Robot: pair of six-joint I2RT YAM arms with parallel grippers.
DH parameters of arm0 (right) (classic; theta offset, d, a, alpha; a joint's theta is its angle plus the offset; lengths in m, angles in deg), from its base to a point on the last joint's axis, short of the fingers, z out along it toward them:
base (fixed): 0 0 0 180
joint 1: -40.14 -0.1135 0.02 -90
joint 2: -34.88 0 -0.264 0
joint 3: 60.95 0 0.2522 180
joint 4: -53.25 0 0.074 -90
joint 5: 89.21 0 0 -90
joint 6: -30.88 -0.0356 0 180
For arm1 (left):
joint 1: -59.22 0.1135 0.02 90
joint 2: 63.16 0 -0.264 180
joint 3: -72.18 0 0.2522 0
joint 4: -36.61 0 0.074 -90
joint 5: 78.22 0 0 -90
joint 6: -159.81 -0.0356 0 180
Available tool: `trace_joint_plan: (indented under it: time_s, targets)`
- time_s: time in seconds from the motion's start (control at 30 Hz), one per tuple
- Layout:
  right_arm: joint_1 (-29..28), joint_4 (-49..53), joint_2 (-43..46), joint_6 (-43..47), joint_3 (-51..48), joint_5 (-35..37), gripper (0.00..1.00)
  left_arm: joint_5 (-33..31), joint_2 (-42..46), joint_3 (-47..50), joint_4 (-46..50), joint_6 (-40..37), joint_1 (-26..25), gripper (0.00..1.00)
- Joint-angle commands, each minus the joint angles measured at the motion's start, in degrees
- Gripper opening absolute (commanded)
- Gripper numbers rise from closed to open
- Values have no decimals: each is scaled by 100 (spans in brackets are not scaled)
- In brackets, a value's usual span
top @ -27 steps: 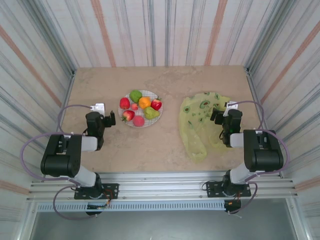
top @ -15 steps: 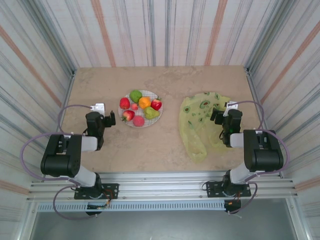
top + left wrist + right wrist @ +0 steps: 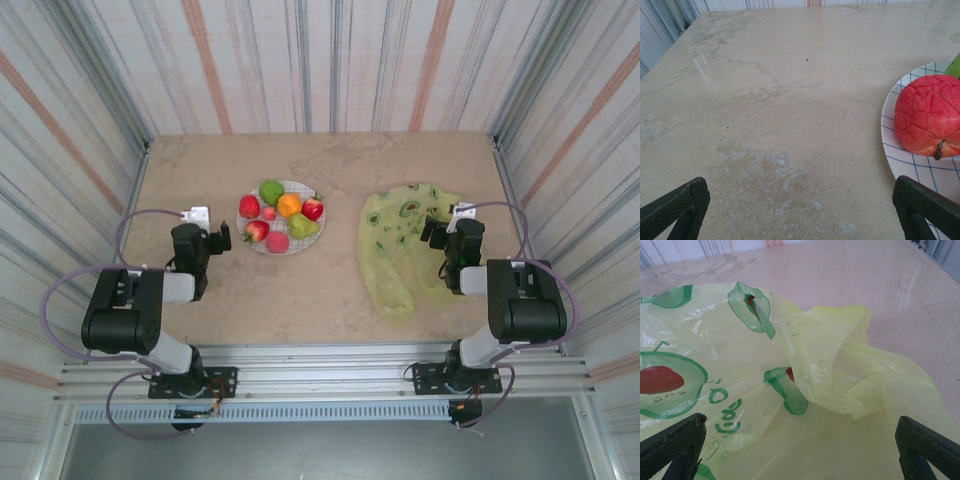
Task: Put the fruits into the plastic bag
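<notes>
Top external view: the fruits (image 3: 289,205) all lie together on a round white plate (image 3: 296,249) in the upper left-centre of the frame; counted there are a green apple (image 3: 271,191), an orange (image 3: 289,205), a red apple (image 3: 313,209), a pear (image 3: 303,226), a peach (image 3: 277,241) and two strawberries (image 3: 249,206), with one smaller pinkish piece among them that is too small to identify. The bag (image 3: 395,250) lies slack and crumpled on the table (image 3: 330,290) at centre right, well apart from the plate; no fruit can be seen inside or on it. The left gripper (image 3: 222,238) sits just beside the lower left edge of the plate, jaws wide and empty; in the left wrist view its fingers (image 3: 680,205) stand in the two bottom corners, with bare table between them and a red fruit (image 3: 929,120) on the plate at the right edge. The right gripper (image 3: 432,230) hangs over the right side of the bag, jaws equally wide and holding nothing; in the right wrist view folds of yellow-green film fill the lower frame between its fingers (image 3: 675,442), and whether they touch the film cannot be told. Finding: no part of the task is done; every fruit has yet to be moved; the mouth of the bag is not seen held open, and which fold leads into it cannot be made out.
</notes>
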Motion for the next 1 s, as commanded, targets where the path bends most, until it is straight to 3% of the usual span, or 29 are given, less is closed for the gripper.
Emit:
trace_joint_plan:
  time_s: [0.0,0.13,0.2,0.43,0.53,0.63,0.73,0.83,0.97]
  targets:
    - [60,33,23,113,11,-128,99,-45,53,7,-89,11,13,99]
    - [54,6,49,116,0,-63,99,33,69,20,-96,24,45,99]
    - [5,257,234,23,74,333,99,-174,144,-1,-4,115,47,99]
    - [154,2435,1951,-880,572,1116,99,-175,592,396,-447,169,139,99]
    - [189,3609,2345,-1532,1001,1105,100,-586,1461,-164,1414,551,208,99]
    - [-3,4463,2358,-1991,1344,556,96,-702,2122,-486,2437,1728,385,99]
    - [-613,5380,2084,-2070,1715,654,94,444,2370,-619,2799,2838,343,97]
    - [-1189,6198,1715,-2038,2088,811,91,1061,2224,-966,3162,3321,-493,94]
    - [-1508,6791,1145,-2161,2385,542,87,776,1849,-1594,3886,3220,-2320,94]
